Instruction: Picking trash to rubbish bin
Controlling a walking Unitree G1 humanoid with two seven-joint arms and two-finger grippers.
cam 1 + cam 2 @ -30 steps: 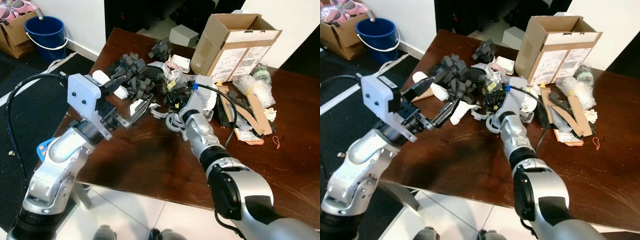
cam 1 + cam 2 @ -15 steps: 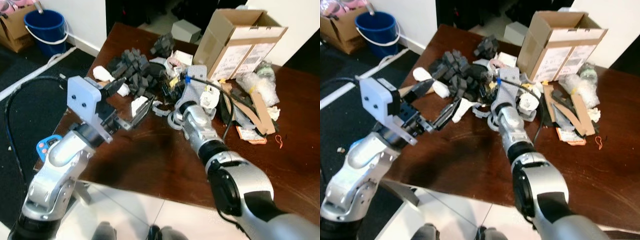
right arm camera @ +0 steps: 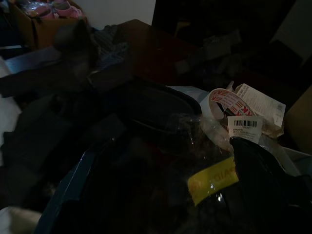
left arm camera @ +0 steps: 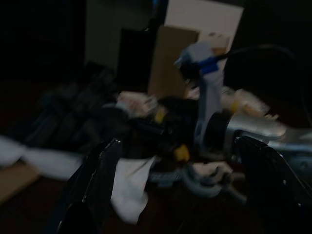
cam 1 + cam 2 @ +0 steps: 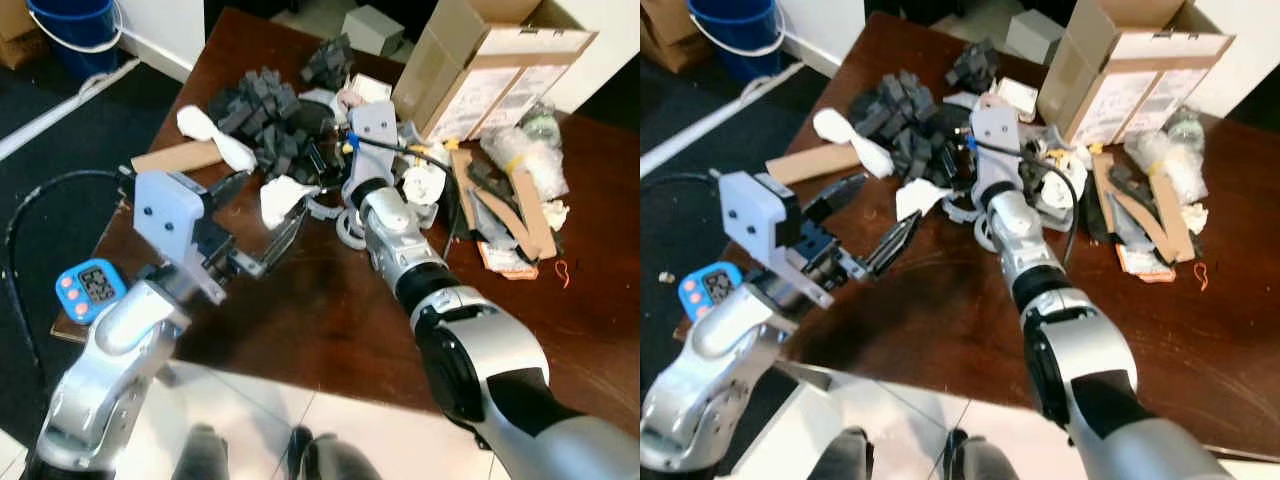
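Nearest the camera, two shoe tips (image 5: 250, 458) show on the pale floor below the edge of the dark wooden bench (image 5: 330, 310). The left gripper (image 5: 262, 218) hovers over the bench's near left part, its jaws spread wide and holding nothing, the black fingers (image 5: 284, 228) aimed at the heap of trash beyond. A blue timer (image 5: 90, 289) lies at the bench's left edge beside the left arm. Just past the left fingertips lies a crumpled white scrap (image 5: 281, 195), with a grey plastic ring (image 5: 352, 228) near it beside the right forearm. The right arm reaches across the middle of the bench and the right gripper (image 3: 161, 190) is sunk into the heap; whether its jaws are open or closed cannot be told, but the right wrist view shows dark wrapping with a yellow label (image 3: 213, 180), a tape roll (image 3: 218, 105) and a barcode tag (image 3: 242, 127) just before it. Black foam pieces (image 5: 262, 120) are piled to the left of that gripper, with a cardboard strip (image 5: 175, 157) and a white object (image 5: 212, 133) lying further left. To the right are cardboard strips (image 5: 522, 210), clear plastic wrap (image 5: 517, 150) and a small red loop (image 5: 561, 271). At the far side a cardboard box (image 5: 490, 62) stands open on the bench. On the floor beyond the bench's far left corner stands a blue bucket (image 5: 72, 22).
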